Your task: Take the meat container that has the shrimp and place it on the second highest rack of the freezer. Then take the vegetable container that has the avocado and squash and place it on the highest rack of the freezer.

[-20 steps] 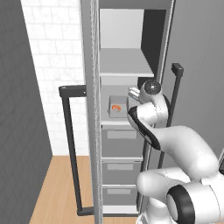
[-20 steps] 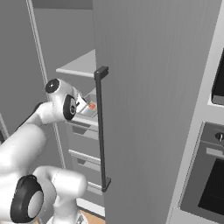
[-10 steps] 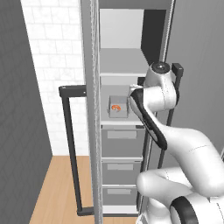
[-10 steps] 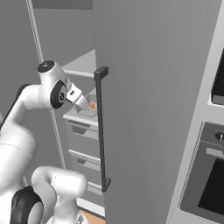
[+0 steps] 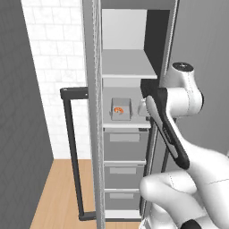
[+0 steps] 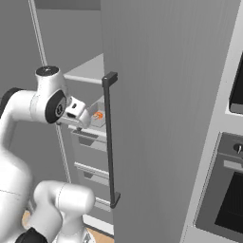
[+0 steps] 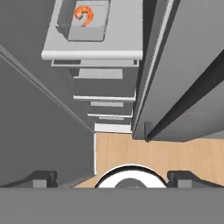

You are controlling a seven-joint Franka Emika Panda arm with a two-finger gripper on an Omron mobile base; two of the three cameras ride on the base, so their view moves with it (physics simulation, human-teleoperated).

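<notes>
The meat container (image 5: 121, 105), a small grey tray, sits on the second highest rack (image 5: 109, 121) of the open freezer (image 5: 93, 89), with the orange shrimp (image 5: 118, 110) inside it. The highest rack (image 5: 127, 67) above it is bare. My gripper (image 6: 81, 119) hangs just outside the front of the rack, right of the tray, apart from it. In the hand view the gripper (image 7: 113, 178) is open and empty, and it looks down past the tray (image 7: 99, 27) and shrimp (image 7: 84, 14). The vegetable container, avocado and squash are out of view.
Three grey drawers (image 5: 125, 143) stack under the rack. An open door with a dark bar handle (image 5: 71, 152) stands to the left, and a grey door panel with another bar handle (image 6: 110, 142) to the right. An oven (image 6: 223, 190) lies further right. Wooden floor (image 7: 153, 153) lies below.
My hand has drawn back from the tray, out of the freezer, and the arm's elbow has sunk lower. The tray with the shrimp stays on the rack. The jaws stay open.
</notes>
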